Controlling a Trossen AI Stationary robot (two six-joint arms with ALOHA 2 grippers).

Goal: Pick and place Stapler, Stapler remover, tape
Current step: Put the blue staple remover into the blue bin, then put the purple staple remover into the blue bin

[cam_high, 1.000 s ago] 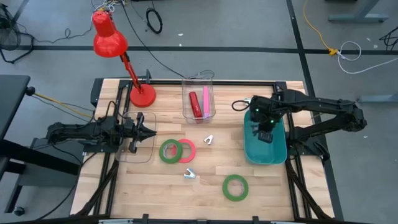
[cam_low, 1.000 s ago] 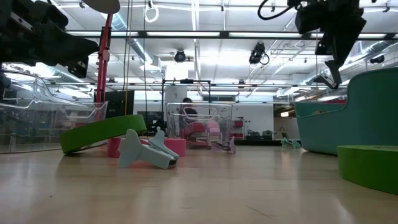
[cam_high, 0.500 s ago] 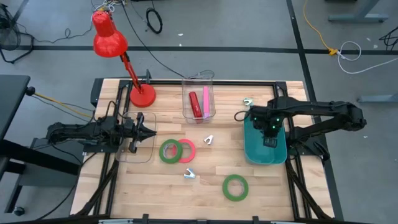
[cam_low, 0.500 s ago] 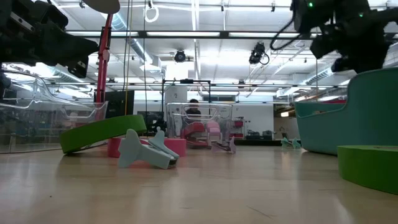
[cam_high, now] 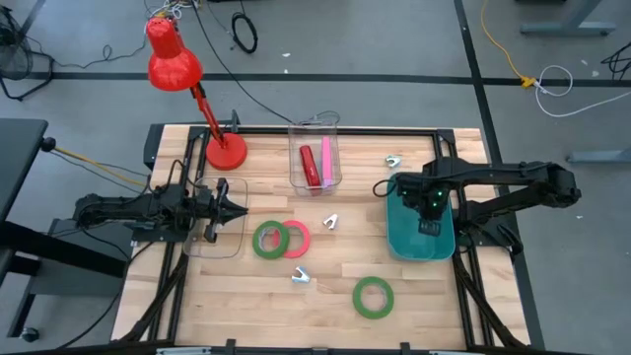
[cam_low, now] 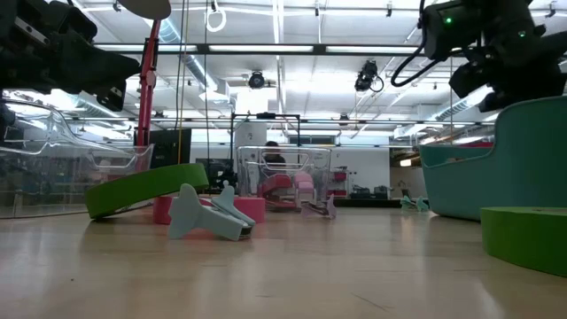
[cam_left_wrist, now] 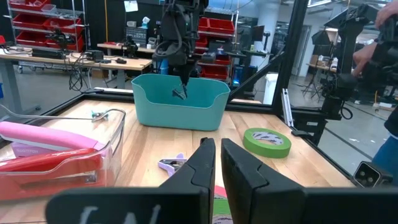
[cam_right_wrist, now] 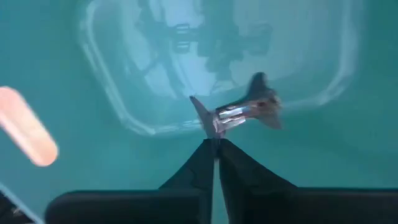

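Note:
My right gripper [cam_high: 426,225] reaches down into the teal bin [cam_high: 399,237] and is opening slightly at a small grey staple remover [cam_right_wrist: 239,112]; both also show in the left wrist view [cam_left_wrist: 180,93]. Three more staple removers lie on the table [cam_high: 331,223] [cam_high: 301,276] [cam_high: 392,160]. A green tape ring [cam_high: 267,240] leans on a pink-red ring [cam_high: 295,239]; another green ring [cam_high: 373,297] lies flat nearer the front. A red and a pink stapler lie in a clear box [cam_high: 315,163]. My left gripper [cam_high: 240,209] waits shut and empty at the table's left. My right gripper has one pale wing end [cam_right_wrist: 205,119] of the staple remover at its two fingertips. The fingers come from above, pointing down into the bin. The rest of the remover sticks out sideways past the tips. Whether it touches the bin's floor, I cannot tell.
A red desk lamp's base [cam_high: 226,153] stands at the far left. An empty clear box [cam_high: 215,235] lies under my left gripper. A black frame [cam_high: 463,256] runs around the table. There is bare wood between the rings and the teal bin.
My right gripper has gone down into the teal bin and a little toward the table's near edge, now opening slightly at the staple remover. Its arm has moved off the staple remover at the far right, which now shows.

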